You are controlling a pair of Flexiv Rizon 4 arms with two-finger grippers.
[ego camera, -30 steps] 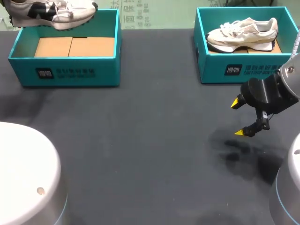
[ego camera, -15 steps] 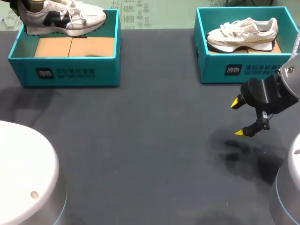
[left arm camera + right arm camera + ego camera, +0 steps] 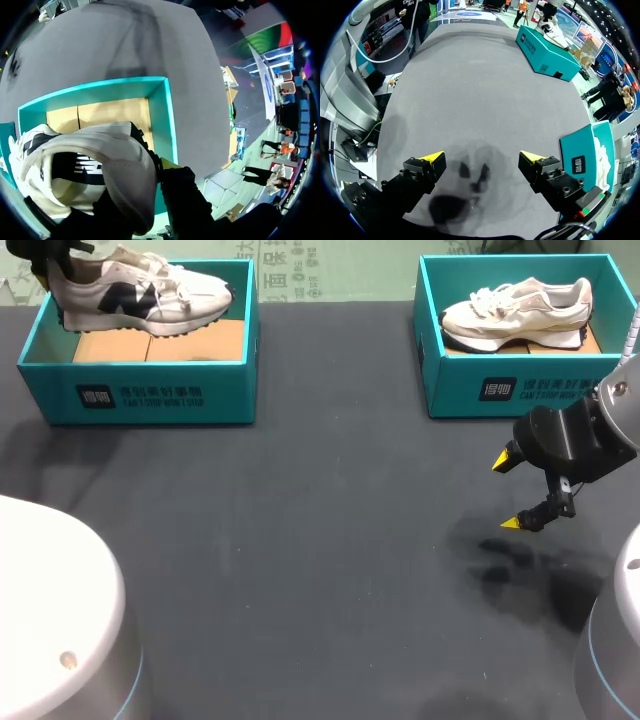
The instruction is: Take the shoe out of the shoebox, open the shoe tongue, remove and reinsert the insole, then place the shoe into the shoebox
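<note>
A white shoe with black side panels (image 3: 140, 298) hangs low over the left teal shoebox (image 3: 140, 395), its toe pointing right. My left gripper (image 3: 48, 262) is at the box's far left corner, shut on the shoe's heel. In the left wrist view the heel of the shoe (image 3: 95, 165) fills the space between the fingers of the left gripper (image 3: 137, 200), with the shoebox (image 3: 165, 115) and its brown cardboard floor below. My right gripper (image 3: 510, 491) hangs open over bare table at the right, nothing between its fingers; the right wrist view shows the right gripper (image 3: 482, 159) the same way.
A second teal shoebox (image 3: 520, 390) at the back right holds a cream shoe (image 3: 515, 305). It lies just beyond my right gripper, and its near wall (image 3: 582, 160) shows beside that gripper. Dark tabletop spreads between the two boxes.
The left gripper has carried the shoe to the right and down, so it now sits lower over the left box. The right arm has not moved.
</note>
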